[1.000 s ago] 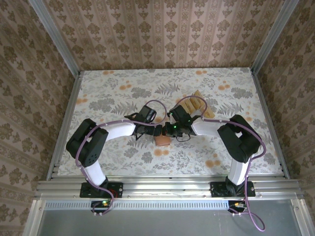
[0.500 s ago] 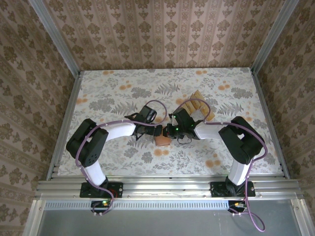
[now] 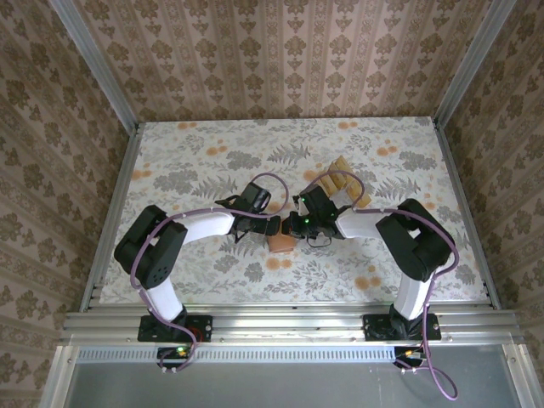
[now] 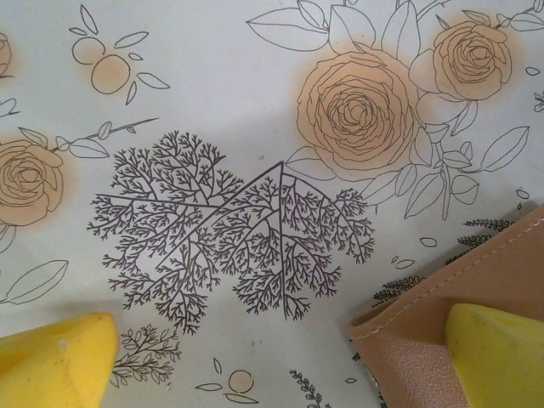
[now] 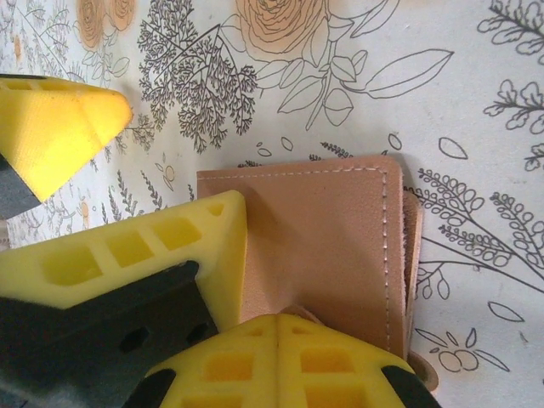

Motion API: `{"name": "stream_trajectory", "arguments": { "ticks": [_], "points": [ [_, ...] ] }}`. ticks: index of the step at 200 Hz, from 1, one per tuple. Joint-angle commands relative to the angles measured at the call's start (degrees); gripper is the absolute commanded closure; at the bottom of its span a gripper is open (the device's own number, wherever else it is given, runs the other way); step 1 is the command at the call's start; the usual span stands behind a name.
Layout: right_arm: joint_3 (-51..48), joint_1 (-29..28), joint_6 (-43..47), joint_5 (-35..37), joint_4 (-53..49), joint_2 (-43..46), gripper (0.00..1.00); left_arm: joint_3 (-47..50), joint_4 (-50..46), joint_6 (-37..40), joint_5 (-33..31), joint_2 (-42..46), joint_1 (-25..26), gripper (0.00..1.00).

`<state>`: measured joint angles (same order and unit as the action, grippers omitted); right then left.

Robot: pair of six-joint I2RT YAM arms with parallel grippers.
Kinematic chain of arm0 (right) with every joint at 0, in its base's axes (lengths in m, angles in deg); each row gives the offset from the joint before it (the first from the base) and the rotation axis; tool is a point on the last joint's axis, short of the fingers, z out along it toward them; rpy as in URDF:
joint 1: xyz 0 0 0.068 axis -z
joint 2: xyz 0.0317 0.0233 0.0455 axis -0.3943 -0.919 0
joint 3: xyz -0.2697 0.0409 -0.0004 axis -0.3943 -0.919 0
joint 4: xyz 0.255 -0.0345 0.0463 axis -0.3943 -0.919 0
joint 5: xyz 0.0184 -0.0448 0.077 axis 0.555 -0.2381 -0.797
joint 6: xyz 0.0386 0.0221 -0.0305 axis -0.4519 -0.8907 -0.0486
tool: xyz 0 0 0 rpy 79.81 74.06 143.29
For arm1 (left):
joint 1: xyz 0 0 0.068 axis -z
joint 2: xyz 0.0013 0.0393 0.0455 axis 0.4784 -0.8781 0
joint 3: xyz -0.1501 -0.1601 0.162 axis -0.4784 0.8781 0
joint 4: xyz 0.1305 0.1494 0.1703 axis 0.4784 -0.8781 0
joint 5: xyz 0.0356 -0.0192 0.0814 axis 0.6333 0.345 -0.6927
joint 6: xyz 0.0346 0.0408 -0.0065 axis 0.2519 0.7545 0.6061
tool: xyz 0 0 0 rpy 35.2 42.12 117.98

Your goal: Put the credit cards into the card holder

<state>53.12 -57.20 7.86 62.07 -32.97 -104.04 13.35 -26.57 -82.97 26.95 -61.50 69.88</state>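
No card is in yet: the cards lie well apart on the worktop, and the wallet sits folded at centre. The left claw gapes across its corner; the right claw, pinched together, rests on it.

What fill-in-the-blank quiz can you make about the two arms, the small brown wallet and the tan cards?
The left gripper has its yellow fingers standing ___. The right gripper is ___, right at the reddish-brown stitched leather card holder. The flat tan rectangular credit cards lie on the ___ half of the floral table, outside the holder.
Missing words: open; shut; right.
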Motion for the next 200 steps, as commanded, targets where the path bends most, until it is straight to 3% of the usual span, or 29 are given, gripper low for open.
{"name": "stream_trajectory", "arguments": {
  "ticks": [1,66,104,113,129,150,185,200],
  "points": [
    [-3.3,1.2,-0.7,8.0,-11.5,-7.0,1.0,2.2,-4.8,0.0,-0.3,-0.4,0.8,0.0],
    [0.1,1.1,0.4,3.5,-11.0,-2.1,1.0,1.5,-5.1,0.1,-0.3,-0.1,0.8,0.0],
    [5.0,0.7,1.5,0.2,-11.2,-0.1,0.87,0.0,-5.5,0.5,-0.3,-0.1,0.2,0.0],
    [5.9,0.6,1.7,-0.5,-11.2,0.5,0.83,-0.3,-5.5,0.6,-0.1,0.1,0.1,0.0],
    [6.7,0.6,2.1,-2.6,-10.4,2.2,0.63,-0.5,-5.6,0.5,0.4,0.8,-0.4,0.0],
    [7.1,0.5,3.0,-3.2,-11.1,5.2,0.47,-1.0,-5.6,0.6,1.2,2.0,-1.2,0.0],
    [6.3,0.5,3.9,-2.3,-13.3,9.9,0.22,-2.2,-5.9,0.8,2.9,4.2,-3.0,0.0],
    [5.6,0.6,4.0,-1.8,-14.2,11.6,0.16,-3.0,-6.6,1.0,3.2,5.2,-3.8,0.0]
  ]
}}
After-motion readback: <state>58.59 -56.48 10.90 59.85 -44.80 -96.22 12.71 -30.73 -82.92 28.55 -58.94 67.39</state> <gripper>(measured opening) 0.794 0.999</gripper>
